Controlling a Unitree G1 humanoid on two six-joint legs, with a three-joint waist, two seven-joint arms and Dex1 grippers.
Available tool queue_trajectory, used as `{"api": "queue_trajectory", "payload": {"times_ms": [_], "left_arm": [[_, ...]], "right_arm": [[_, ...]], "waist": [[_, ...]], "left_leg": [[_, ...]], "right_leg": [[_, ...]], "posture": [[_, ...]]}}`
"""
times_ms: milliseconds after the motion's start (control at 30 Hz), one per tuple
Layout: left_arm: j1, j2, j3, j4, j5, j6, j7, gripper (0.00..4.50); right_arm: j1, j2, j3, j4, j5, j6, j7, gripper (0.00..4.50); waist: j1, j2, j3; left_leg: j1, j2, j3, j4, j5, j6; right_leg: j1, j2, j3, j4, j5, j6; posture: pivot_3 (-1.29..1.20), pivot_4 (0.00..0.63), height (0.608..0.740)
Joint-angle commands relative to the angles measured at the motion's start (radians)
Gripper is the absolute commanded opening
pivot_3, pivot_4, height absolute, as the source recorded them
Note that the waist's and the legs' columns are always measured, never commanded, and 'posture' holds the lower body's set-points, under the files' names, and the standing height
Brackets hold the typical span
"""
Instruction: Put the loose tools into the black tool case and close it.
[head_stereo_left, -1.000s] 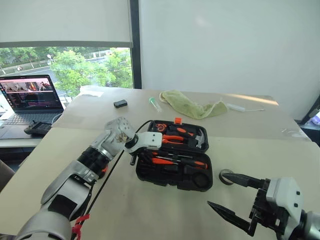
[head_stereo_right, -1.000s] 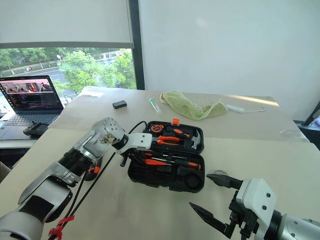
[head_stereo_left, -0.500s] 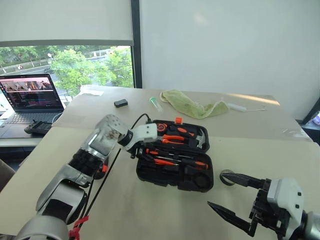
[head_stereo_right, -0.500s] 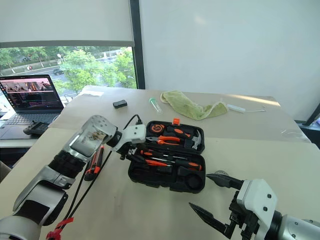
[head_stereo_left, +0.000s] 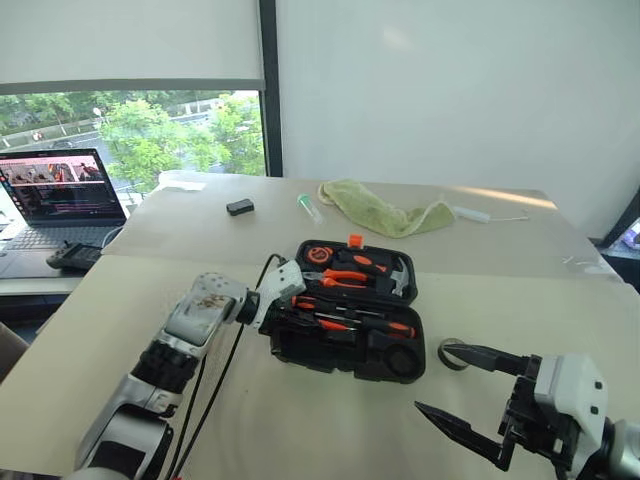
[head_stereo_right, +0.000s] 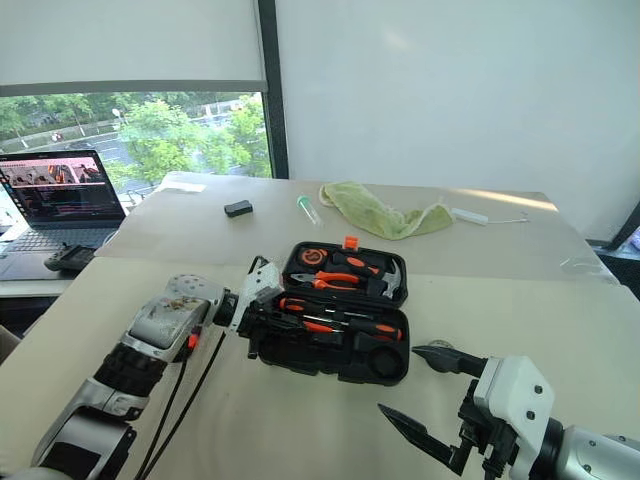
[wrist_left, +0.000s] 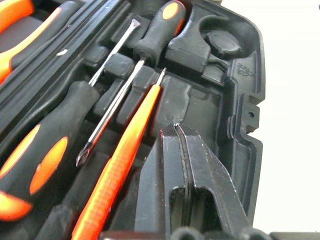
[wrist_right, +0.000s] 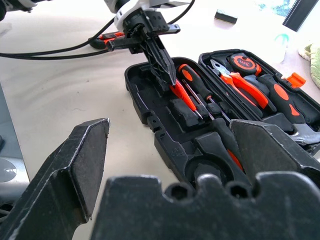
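The black tool case (head_stereo_left: 340, 362) lies open on the table. Two long screwdrivers (wrist_left: 40, 157) with orange-and-black handles sit in its near half, and a small orange screwdriver (wrist_left: 122, 172) lies beside them. My left gripper (wrist_left: 174, 132) is shut with nothing between its fingers, its tips low in the case's near-left part, right next to the small screwdriver. The utility knife (wrist_right: 111, 36) lies on the table left of the case, beside my left arm. A small grey tape ring (head_stereo_left: 456, 353) rests right of the case. My right gripper (head_stereo_left: 432, 378) hangs open just beside the ring.
Pliers (head_stereo_left: 345, 277), a hammer and a round tape measure fill the case's far half. Black cables (head_stereo_left: 213, 372) trail along my left arm. A laptop (head_stereo_left: 60, 195) stands far left. A small black box (head_stereo_left: 240, 207), a tube and a green cloth (head_stereo_left: 385, 214) lie behind.
My left hand has sunk and drawn back from above the case's left edge to its near-left part, rolling as it went, and its fingers have closed. The right arm has kept still.
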Motion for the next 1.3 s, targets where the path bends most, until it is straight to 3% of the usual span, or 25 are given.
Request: {"api": "queue_trajectory", "payload": {"times_ms": [33,400,700,1300], "left_arm": [[-0.008,-0.025,0.027,-0.008,-0.027,-0.023,0.048,0.01],[-0.06,-0.082,0.026,0.161,-0.042,-0.023,0.082,0.01],[-0.127,-0.134,0.106,0.252,-0.168,0.188,0.096,0.01],[-0.045,-0.143,-0.023,0.263,-0.034,0.086,0.239,0.01]], "right_arm": [[-0.002,-0.011,-0.029,-0.025,0.009,-0.011,-0.006,4.5],[0.011,-0.014,-0.044,-0.03,0.01,-0.01,-0.008,4.5],[0.03,-0.017,-0.05,-0.036,0.016,-0.017,-0.018,4.5],[0.032,-0.023,-0.052,-0.036,0.02,-0.018,-0.022,4.5]], "waist": [[0.005,0.0,0.0],[0.005,0.0,0.0],[0.005,0.0,0.0],[0.005,0.0,0.0]], "left_leg": [[0.0,0.0,0.0,0.0,0.0,0.0],[0.0,0.0,0.0,0.0,0.0,0.0],[0.0,0.0,0.0,0.0,0.0,0.0],[0.001,0.0,0.0,0.0,0.0,0.0]], "right_leg": [[0.0,0.0,0.0,0.0,0.0,0.0],[0.0,0.0,0.0,0.0,0.0,0.0],[0.0,0.001,0.0,0.0,0.0,0.0],[0.001,0.0,0.0,0.0,0.0,0.0]], "posture": [[0.0,0.15,0.74],[0.0,0.15,0.74],[0.0,0.15,0.74],[0.0,0.15,0.74]]}}
